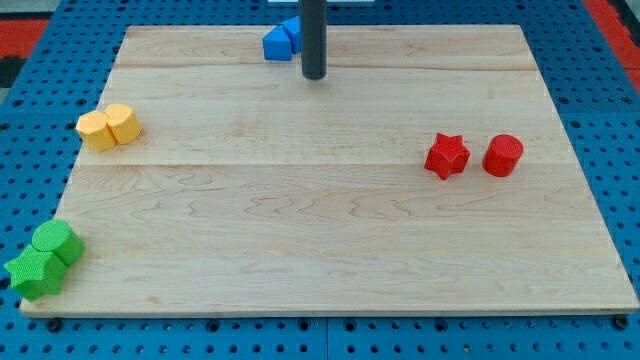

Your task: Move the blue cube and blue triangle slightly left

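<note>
Because this arm carries no jaws, only a rod, nothing can be apart, together or clamped; my tip [314, 76] rests on the table [320, 240] near its far edge, at about 12 o'clock of the board. Just at 10 o'clock of my tip lie the blue blocks [282, 40], close together or touching. The rod hides their right part, so I cannot tell which one is the cube and which the triangle, and I cannot tell if my tip touches them.

I judge that the main risk is the table edge. The blue blocks sit very near the top border, so a push with any upward part could slide them off the wood. A second risk is that my tip meets only one block, or meets it off its middle; then this block may turn or slip away from the other, and the pair separates. A too long push would also go beyond "slightly".

Well apart are the yellow blocks [109, 127] at 9 o'clock, the green blocks [44, 260] at 8 o'clock, and the red star [446, 156] and red cylinder [503, 155] at 3 o'clock; these are not in danger.
</note>
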Action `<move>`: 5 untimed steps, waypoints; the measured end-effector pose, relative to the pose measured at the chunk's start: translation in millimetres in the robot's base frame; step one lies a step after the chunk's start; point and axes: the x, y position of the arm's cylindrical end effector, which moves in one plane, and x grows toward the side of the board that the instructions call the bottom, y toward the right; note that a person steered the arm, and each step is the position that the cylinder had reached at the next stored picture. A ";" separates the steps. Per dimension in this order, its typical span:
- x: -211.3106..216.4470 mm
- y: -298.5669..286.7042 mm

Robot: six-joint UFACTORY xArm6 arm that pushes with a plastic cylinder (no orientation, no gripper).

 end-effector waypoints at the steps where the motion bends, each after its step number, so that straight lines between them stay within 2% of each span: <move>1: -32.1 12.6; 2: -67.5 24.0; 3: -72.2 -2.6; 5: -52.0 -144.1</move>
